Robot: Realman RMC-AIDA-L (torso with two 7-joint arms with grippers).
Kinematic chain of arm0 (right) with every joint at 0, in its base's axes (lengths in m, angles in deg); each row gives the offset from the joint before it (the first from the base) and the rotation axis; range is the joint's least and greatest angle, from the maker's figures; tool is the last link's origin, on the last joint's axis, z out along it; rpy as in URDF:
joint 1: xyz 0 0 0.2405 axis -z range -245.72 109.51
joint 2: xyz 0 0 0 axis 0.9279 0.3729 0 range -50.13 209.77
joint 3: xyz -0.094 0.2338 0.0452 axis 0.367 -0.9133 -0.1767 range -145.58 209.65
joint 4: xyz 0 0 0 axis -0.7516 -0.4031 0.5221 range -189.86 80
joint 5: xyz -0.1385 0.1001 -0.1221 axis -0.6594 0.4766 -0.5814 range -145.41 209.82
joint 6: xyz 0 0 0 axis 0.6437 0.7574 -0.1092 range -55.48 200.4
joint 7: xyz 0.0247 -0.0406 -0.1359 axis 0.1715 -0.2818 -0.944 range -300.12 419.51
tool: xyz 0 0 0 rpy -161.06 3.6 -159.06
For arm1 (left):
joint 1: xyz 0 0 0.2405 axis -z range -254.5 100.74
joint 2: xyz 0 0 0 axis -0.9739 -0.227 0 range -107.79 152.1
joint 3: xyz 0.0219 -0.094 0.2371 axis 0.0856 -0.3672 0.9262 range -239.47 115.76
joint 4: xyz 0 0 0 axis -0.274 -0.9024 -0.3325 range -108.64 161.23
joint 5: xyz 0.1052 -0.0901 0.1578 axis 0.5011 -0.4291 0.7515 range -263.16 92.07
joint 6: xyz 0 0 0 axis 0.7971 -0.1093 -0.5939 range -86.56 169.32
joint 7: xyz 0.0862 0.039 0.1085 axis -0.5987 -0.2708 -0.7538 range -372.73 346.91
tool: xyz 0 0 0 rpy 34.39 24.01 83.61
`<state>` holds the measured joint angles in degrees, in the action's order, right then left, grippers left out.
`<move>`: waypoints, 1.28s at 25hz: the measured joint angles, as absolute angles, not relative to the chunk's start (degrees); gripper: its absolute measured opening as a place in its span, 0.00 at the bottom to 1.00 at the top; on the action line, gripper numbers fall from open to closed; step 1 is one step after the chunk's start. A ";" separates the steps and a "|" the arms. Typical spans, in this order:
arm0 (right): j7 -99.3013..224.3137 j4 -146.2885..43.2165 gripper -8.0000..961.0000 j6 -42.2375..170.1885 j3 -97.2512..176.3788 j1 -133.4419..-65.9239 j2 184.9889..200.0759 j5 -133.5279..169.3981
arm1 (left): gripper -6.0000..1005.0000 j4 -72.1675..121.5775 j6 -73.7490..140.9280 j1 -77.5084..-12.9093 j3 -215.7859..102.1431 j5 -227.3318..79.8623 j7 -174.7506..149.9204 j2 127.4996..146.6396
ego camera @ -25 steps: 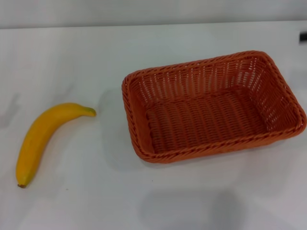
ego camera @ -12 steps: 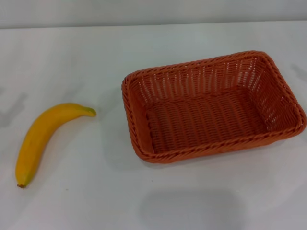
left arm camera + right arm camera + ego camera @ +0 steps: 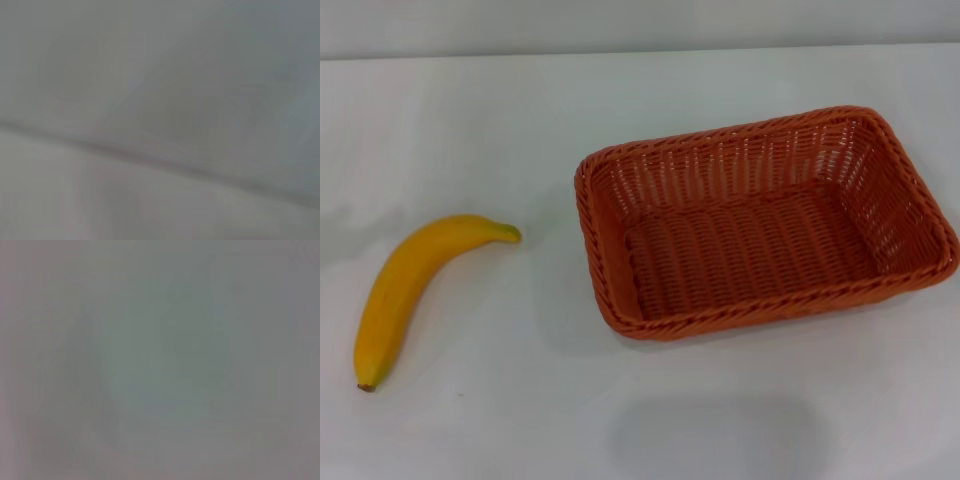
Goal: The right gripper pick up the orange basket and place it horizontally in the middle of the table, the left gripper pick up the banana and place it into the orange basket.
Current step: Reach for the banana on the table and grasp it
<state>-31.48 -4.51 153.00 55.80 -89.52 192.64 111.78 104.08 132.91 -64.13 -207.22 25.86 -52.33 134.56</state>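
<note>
No gripper is caught in the head view at this moment, and neither wrist view gives anything but a featureless grey blur, so how far the left or the right gripper is opened cannot be told, though nothing is held. The position of the task's things relative to either gripper cannot be judged for the same reason.

The orange basket (image 3: 760,225) is seen resting upright on the table (image 3: 620,110), right of centre in the head view. Its long sides are set roughly across the view, tilted a little so that the right end is carried farther back than the left. The braided rim is seen whole all the way round, and the woven floor inside is shown bare, with nothing lying in it.

The banana (image 3: 405,290) is found on the table's left side, well apart from the basket, with open white surface between them. It is laid flat, curved, with the greenish stem tip pointed towards the basket and the small brown end turned towards the near edge of the view. It is not touched by anything.

The tabletop is shown plain, white and smooth, with soft shadows cast beside the basket and a faint grey patch near the front. A pale grey wall band is glimpsed beyond the far edge.
</note>
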 joint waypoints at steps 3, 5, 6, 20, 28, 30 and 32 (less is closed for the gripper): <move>-33.18 -4.37 0.82 152.94 54.31 -88.84 193.22 111.88 | 0.88 104.26 139.50 -57.88 -208.52 38.56 -48.90 132.63; -35.72 -4.67 0.82 152.71 52.55 -88.56 193.87 111.92 | 0.88 104.22 142.90 -54.05 -208.45 45.93 -48.55 131.74; -36.36 -4.96 0.82 152.64 52.01 -88.50 194.03 111.93 | 0.88 104.10 144.16 -52.37 -208.15 48.26 -48.70 131.45; -38.98 -9.40 0.81 151.83 50.73 -89.56 194.51 113.64 | 0.88 91.77 142.64 -43.32 -200.68 65.50 -55.84 132.15; -38.66 -10.41 0.80 151.77 51.06 -89.68 194.57 113.91 | 0.88 81.88 132.74 -40.87 -198.92 66.99 -56.06 132.75; -38.65 -10.89 0.80 151.77 51.11 -89.82 194.61 113.92 | 0.88 80.49 131.01 -40.57 -197.96 67.05 -56.07 132.88; -38.64 -11.14 0.80 151.77 51.13 -89.97 194.61 113.94 | 0.88 79.48 129.93 -40.35 -196.85 67.08 -55.90 132.94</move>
